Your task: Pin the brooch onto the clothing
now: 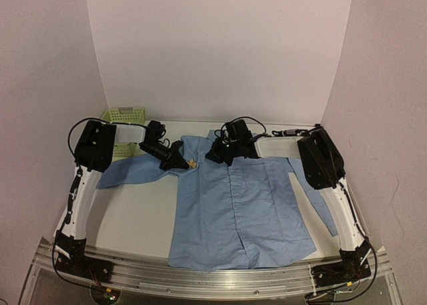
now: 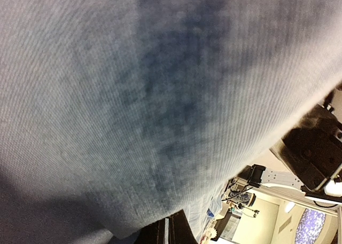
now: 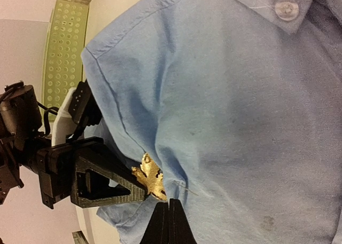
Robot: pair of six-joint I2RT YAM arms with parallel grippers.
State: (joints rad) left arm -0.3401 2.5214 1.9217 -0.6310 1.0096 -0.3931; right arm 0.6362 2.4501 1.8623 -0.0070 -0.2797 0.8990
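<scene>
The clothing, a light blue shirt, lies spread on the table. The brooch, a small golden leaf, sits on the fabric near the collar, clearest in the right wrist view. My left gripper is shut, its black tip holding the brooch by its edge against the shirt. Blue cloth drapes over the left wrist view, with only the closed fingers' ends showing. My right gripper is shut just below the brooch, with nothing seen between its fingers; from above it is right of the brooch.
A pale green basket stands at the back left, behind the left arm, also visible from the right wrist. A white collar button shows at the upper right. White walls close in the table on three sides.
</scene>
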